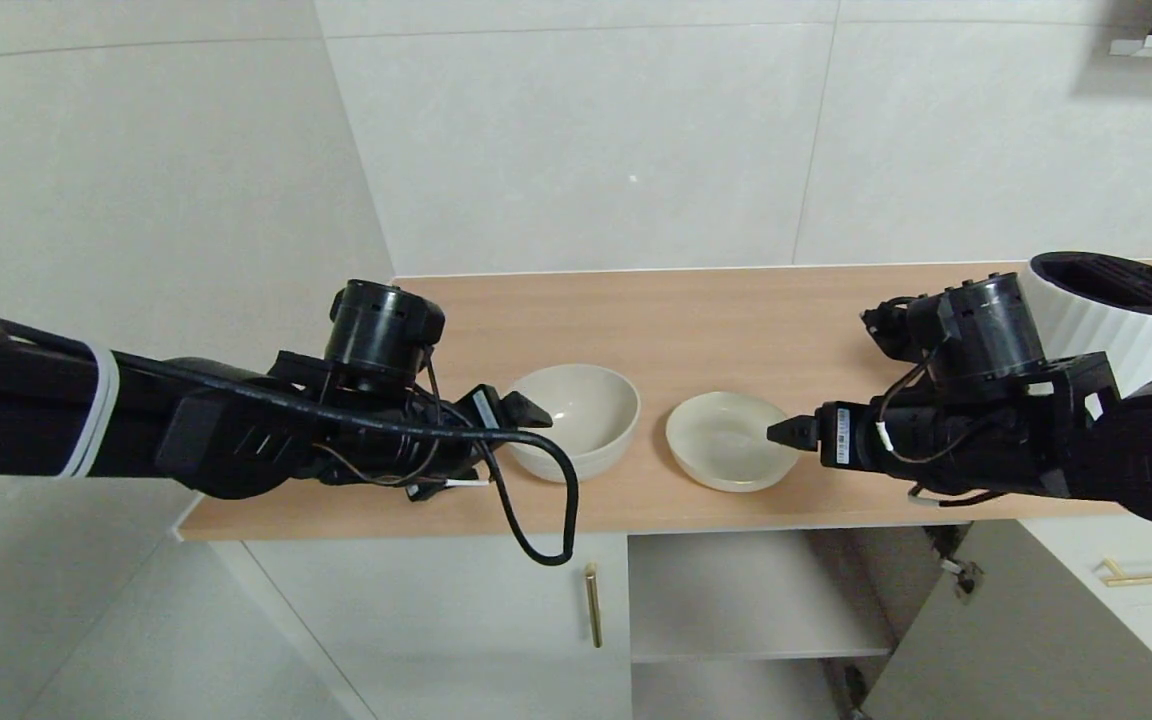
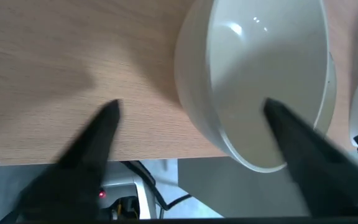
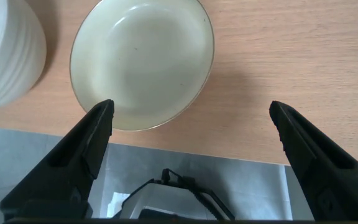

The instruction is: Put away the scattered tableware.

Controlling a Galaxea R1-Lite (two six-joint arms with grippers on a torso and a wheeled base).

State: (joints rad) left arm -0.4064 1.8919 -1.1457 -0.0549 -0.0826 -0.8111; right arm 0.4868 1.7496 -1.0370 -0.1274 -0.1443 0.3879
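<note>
Left claw: I am holding the left claw (image 2: 191,109) released and spread wide at the bowl's rim. One finger is hanging over the inside of the bowl and the other is sitting outside it over bare wood. It is gripping nothing, and I cannot tell whether either finger is touching the rim.
Right claw: the right claw (image 3: 191,112) is also standing released, with its jaws far apart. One fingertip is hovering at the edge of the dish and the other over bare desk beside it, so it is grasping nothing.
Bowl: the deep cream bowl (image 1: 576,420) is sitting upright on the desk near the front edge. It is at the left claw's tips, to the left of the dish.
Dish: the shallow cream dish (image 1: 731,440) is lying flat just beside the bowl, on its right, with a narrow strip of wood showing between them. It is reaching close to the desk's front edge.
Desk: the light wooden desk (image 1: 686,320) is running along a white tiled wall (image 1: 586,130).
Canister: a white ribbed canister (image 1: 1126,320) with a dark top is standing at the desk's far right, behind the right arm and well apart from the dish.
Cabinet: under the desk I am looking into an open cabinet (image 1: 736,590) with a pale shelf (image 1: 746,652). Its door (image 1: 986,640) is swinging out on the right, and a brass handle (image 1: 592,605) is showing on the shut door to the left.
</note>
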